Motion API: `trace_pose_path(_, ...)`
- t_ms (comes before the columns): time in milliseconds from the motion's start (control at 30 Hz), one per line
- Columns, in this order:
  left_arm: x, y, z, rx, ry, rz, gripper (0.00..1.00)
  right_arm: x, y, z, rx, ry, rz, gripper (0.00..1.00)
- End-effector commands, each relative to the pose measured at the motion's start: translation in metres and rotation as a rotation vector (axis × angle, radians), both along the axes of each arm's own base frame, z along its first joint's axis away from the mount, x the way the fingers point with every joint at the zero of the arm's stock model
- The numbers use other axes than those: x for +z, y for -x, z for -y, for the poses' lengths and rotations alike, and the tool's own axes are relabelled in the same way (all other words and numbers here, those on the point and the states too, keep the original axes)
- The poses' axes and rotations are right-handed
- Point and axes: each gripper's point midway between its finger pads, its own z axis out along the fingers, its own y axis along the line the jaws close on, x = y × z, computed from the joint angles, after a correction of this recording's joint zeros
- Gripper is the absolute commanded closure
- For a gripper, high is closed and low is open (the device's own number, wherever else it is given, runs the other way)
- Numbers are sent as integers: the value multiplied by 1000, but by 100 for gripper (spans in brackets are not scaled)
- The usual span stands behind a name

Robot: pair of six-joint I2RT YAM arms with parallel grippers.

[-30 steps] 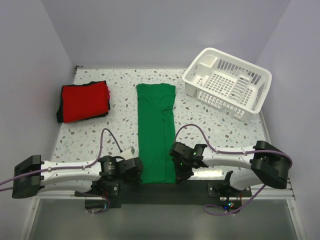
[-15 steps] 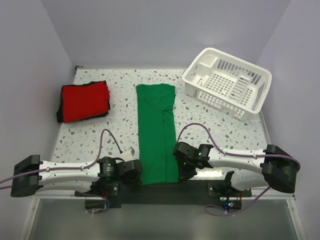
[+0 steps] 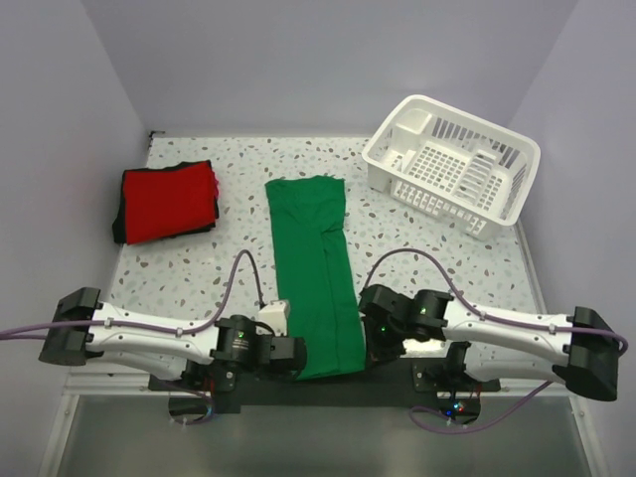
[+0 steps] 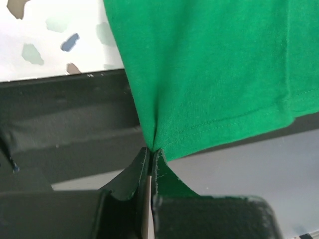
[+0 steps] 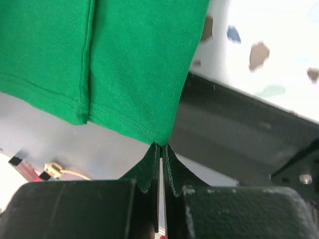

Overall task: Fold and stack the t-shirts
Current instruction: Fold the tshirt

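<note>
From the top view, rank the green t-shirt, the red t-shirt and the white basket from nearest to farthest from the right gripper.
1. green t-shirt, in the middle; the right gripper is shut on its near right corner.
2. white basket, far right.
3. red t-shirt, folded at the far left.

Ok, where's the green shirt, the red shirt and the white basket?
green shirt (image 3: 313, 268), top view, middle of the long folded strip.
red shirt (image 3: 169, 202), top view, middle of its top.
white basket (image 3: 437, 195), top view, its near slatted wall.
</note>
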Motion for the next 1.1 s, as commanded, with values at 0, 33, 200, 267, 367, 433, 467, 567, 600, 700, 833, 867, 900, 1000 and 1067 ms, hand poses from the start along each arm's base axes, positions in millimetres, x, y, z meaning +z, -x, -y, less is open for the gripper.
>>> trace_pose_path(0,20,-5,-6,15,-59,59,100,18,14,14,-26,21,-47,100)
trace_pose_path(33,23,-6,-5,21,-50,69,100,20,15,19,-33,41,-46,100)
trace_pose_path(200,46,-12,11,34,49,106,100,50,4,15,-72,-2,18,100)
trace_pose_path(267,52,-14,14,40,73,115,100,62,-5,11,-95,-15,59,100)
trace_pose_path(367,55,-19,10,82,93,127,100,73,-16,6,-125,-29,105,100)
trace_pose_path(433,62,-24,12,117,153,140,100,74,-21,5,-143,-21,128,100)
trace_pose_path(467,59,-26,10,127,158,145,100,78,-23,3,-149,-29,135,100)
trace_pose_path(567,60,-33,10,153,202,156,100,85,-40,0,-185,-25,215,100)
trace_pose_path(600,60,-35,10,148,204,162,100,86,-46,1,-193,-19,240,100)
trace_pose_path(700,58,-45,8,152,200,177,100,89,-57,-6,-203,-13,280,100)
trace_pose_path(833,61,-64,9,162,229,198,100,90,-74,-19,-206,-31,313,100)
trace_pose_path(867,62,-71,7,181,227,205,100,88,-77,-22,-207,-25,308,100)
trace_pose_path(900,63,-74,6,172,223,214,100,86,-83,-23,-218,-23,308,100)
trace_pose_path(1000,65,-88,2,177,227,239,100,85,-98,-29,-233,-34,309,100)
trace_pose_path(1067,64,-101,0,197,234,253,100,88,-105,-33,-229,-59,308,100)
